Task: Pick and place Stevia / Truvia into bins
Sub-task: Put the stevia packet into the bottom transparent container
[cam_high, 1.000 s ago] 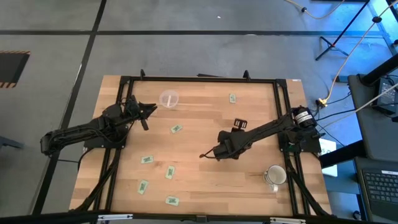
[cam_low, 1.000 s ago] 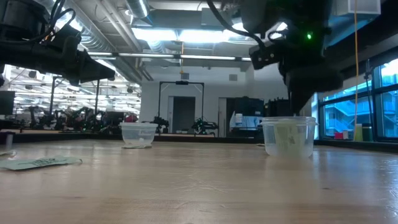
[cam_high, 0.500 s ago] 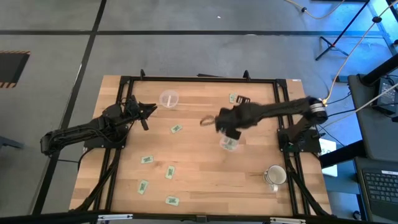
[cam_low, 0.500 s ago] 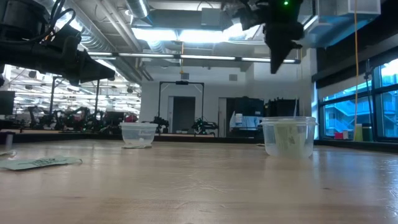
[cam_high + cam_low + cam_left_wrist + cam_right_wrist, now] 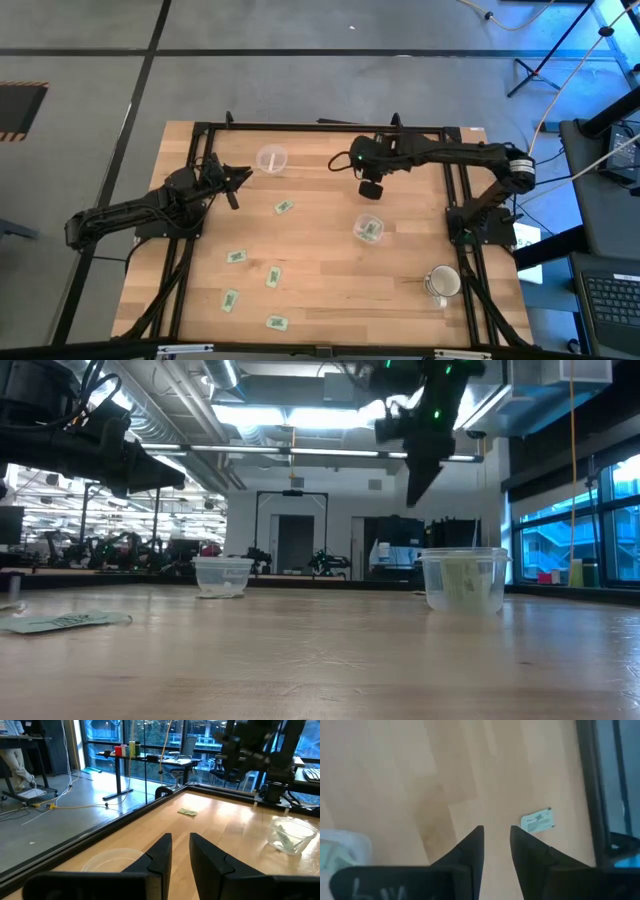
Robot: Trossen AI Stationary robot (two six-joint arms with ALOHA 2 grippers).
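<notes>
Stevia packets lie scattered on the wooden table (image 5: 320,270). The right gripper (image 5: 368,187) hangs above the table's far side with its fingers (image 5: 470,845) slightly parted and nothing between them, near one packet (image 5: 538,821) by the rail. Just nearer than that gripper stands a clear cup (image 5: 368,228) holding a packet (image 5: 371,229). The left gripper (image 5: 235,178), narrowly open and empty, hovers beside the other clear cup (image 5: 271,158). Five more packets lie between that cup and the table's near edge, one (image 5: 283,207) closest to it. A whitish mug (image 5: 442,283) sits by the right near corner.

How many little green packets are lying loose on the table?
6 that I can see: one mid-table, four near the front left, one by the far rail. Another sits inside the right-hand cup.
</notes>
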